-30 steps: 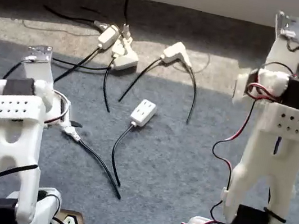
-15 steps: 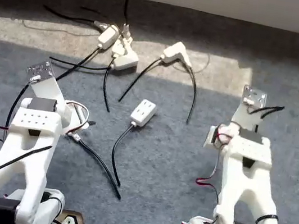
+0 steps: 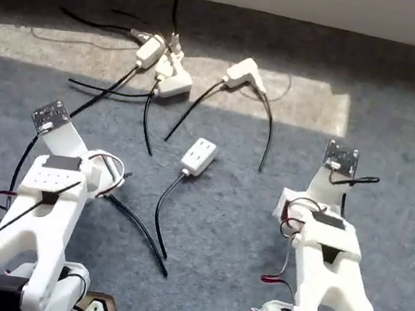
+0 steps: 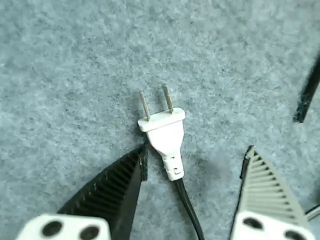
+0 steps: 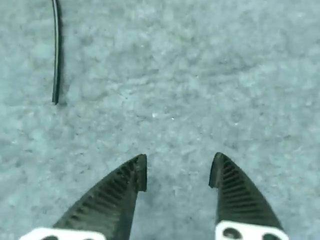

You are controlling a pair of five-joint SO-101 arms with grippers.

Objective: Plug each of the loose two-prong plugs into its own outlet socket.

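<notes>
A white two-prong plug (image 4: 163, 131) on a black cord lies flat on the grey carpet, prongs pointing away from my left gripper (image 4: 195, 156). That gripper is open, one finger on each side of the plug's body, touching neither. My right gripper (image 5: 179, 162) is open over bare carpet, holding nothing, with a black cord end (image 5: 56, 50) off to one side. A white outlet socket (image 3: 199, 156) with its own cord lies between the two arms. In the high view the left arm (image 3: 46, 201) and right arm (image 3: 322, 253) are folded low.
At the back of the carpet lie more white plug and socket bodies (image 3: 161, 63) and another (image 3: 243, 73), with black cords trailing toward the arms. A black cord (image 3: 140, 232) runs across the carpet near the left arm. A wall edge runs along the far side.
Both arms have come down toward the carpet. The right arm dropped from a tall raised pose to a low folded one, and the left arm lowered over the plug.
</notes>
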